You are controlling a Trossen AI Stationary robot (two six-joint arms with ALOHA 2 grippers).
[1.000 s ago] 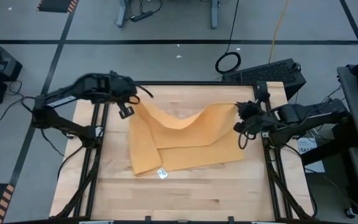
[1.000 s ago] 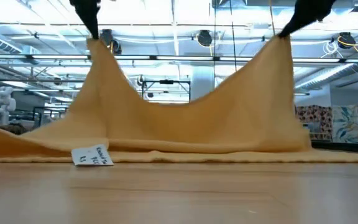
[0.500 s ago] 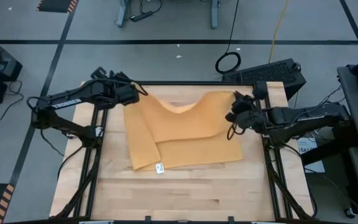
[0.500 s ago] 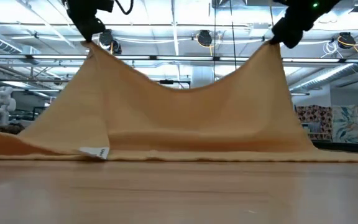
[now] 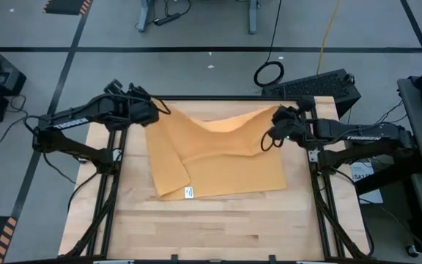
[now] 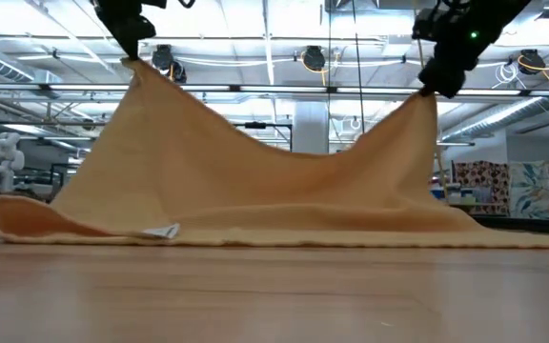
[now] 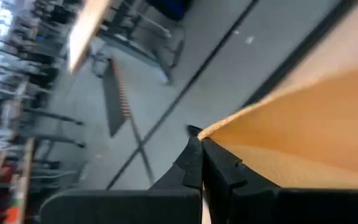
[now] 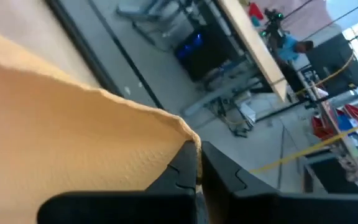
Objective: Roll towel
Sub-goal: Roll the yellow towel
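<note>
Towel far edge carried toward table's back — label apparently flipped.

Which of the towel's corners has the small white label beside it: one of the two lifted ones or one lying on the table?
The near-left corner of the towel, lying flat on the table, has the label. The left gripper and right gripper hold the far corners up.

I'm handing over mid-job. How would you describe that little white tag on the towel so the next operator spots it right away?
Start at the wooden table and find the mustard-yellow towel, whose far corners are held up by the left tool and right tool. Follow its near edge to the left corner. The tag is the small white label there, the only non-yellow spot on the cloth.
</note>
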